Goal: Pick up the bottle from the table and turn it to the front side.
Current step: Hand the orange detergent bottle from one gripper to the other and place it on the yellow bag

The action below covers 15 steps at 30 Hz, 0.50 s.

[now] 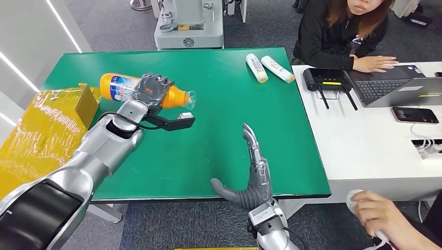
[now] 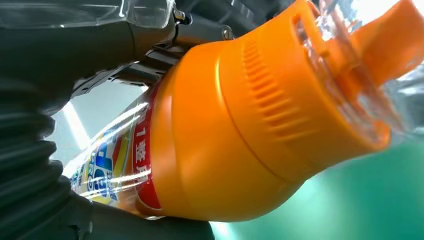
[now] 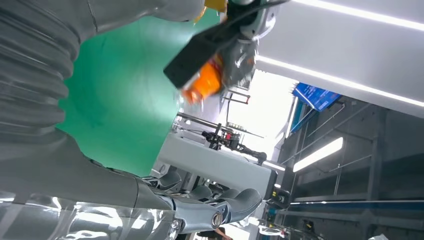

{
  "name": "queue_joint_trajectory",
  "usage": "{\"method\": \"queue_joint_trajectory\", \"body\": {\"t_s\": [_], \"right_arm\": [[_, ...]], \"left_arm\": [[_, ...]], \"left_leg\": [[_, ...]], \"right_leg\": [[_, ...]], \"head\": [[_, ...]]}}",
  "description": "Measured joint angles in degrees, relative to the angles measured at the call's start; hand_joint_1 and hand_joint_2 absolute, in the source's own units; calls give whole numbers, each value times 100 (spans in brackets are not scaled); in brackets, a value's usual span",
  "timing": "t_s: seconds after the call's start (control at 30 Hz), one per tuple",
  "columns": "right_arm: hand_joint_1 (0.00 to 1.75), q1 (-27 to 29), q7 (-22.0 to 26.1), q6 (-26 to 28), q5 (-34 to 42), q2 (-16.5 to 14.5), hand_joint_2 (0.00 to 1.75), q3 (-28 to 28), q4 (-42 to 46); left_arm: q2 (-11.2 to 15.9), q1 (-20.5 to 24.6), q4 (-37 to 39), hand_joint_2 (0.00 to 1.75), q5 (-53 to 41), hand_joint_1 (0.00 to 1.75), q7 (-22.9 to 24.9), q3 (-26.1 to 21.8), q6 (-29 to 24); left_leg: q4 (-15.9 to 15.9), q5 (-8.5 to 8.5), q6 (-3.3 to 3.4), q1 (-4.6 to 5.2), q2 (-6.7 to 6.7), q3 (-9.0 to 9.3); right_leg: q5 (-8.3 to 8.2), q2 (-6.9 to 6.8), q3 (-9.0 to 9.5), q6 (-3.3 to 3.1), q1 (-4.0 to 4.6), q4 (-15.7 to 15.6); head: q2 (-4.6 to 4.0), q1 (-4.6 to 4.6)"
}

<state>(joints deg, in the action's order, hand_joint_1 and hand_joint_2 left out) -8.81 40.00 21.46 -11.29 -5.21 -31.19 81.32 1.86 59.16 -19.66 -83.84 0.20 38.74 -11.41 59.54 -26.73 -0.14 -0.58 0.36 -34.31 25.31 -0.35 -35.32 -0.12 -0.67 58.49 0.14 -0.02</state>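
Head view shows the left hand (image 1: pixel 151 89) wrapped around the middle of the orange bottle (image 1: pixel 117 87), fingers curled over its label, holding it on its side above the green table (image 1: pixel 219 104) near the far left corner, cap end pointing toward the table's middle. Left wrist view shows the bottle's orange shoulder and ribbed cap (image 2: pixel 280 110) close up against the palm. Near the table's front edge, the right hand (image 1: pixel 254 172) is raised with fingers straight and close together, thumb spread aside, holding nothing. Two small white bottles (image 1: pixel 268 67) lie near the far right corner.
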Motion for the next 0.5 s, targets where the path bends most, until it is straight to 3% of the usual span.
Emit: {"method": "queue_joint_trajectory", "body": {"t_s": [0.13, 0.5], "right_arm": [[0, 16, -5, 16, 1, 33, 175, -27, 5], [0, 92, -118, 122, 3, 67, 175, -94, 0]], "left_arm": [[304, -5, 161, 175, 44, 175, 799, 25, 186], [827, 12, 305, 175, 225, 175, 1955, 10, 355]], "left_leg": [[0, 0, -1, -1, 1, 1], [2, 2, -3, 2, 0, -3]], "right_leg": [[0, 2, -2, -1, 0, 5], [1, -1, -2, -1, 0, 4]], "head": [[0, 1], [0, 1]]}}
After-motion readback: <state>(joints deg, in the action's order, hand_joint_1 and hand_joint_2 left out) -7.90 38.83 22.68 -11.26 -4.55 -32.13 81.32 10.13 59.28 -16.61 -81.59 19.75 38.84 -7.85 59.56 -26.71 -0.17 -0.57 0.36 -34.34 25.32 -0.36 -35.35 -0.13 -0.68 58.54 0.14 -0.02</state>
